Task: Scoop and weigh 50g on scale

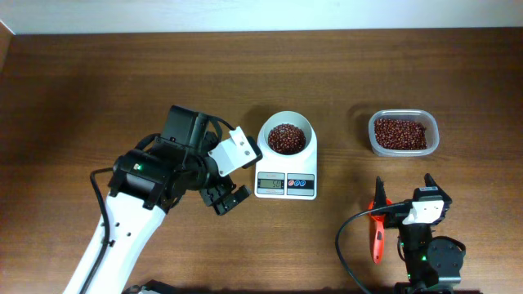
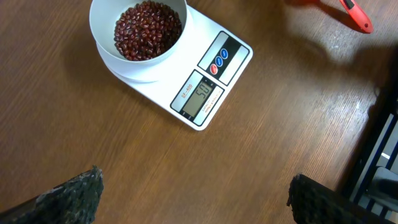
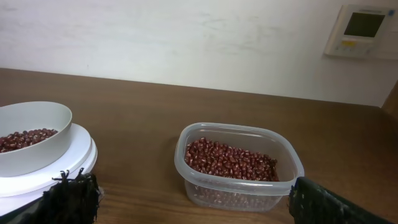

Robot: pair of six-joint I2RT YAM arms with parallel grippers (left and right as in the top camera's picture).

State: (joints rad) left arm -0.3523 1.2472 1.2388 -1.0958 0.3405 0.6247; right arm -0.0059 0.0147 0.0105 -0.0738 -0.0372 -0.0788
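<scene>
- The scale (image 1: 286, 181) sits mid-counter, just to the right of your left pincer (image 1: 228, 198) and apart from it. The left arm is clearly the nearer one.
- The scale's long axis runs away from you: the white bowl (image 1: 286, 137) is on the far end, the display (image 2: 202, 98) and buttons on the near end.
- Your left pincer hangs with its jaws wide apart, holding nothing. Your right pincer (image 1: 404, 186) is likewise spread and empty, near the front edge on the right.
- The clear plastic tub (image 1: 402, 133) lies straight ahead of the right pincer, well apart from the scale.
- A red-orange tool (image 1: 377, 233), likely the scoop, lies on the counter (image 1: 98, 90) against the right arm's left side, with its length pointing front to back.
- The scale is smooth white plastic, a flat rectangle. The bowl is round and glossy, and partly filled with red beans (image 2: 148, 28), which are small and shiny. The tub is thin-walled with rounded corners, and the counter is dark wood grain.
- The display seems to read the target, though the digits are small, so weighing looks about done.
</scene>
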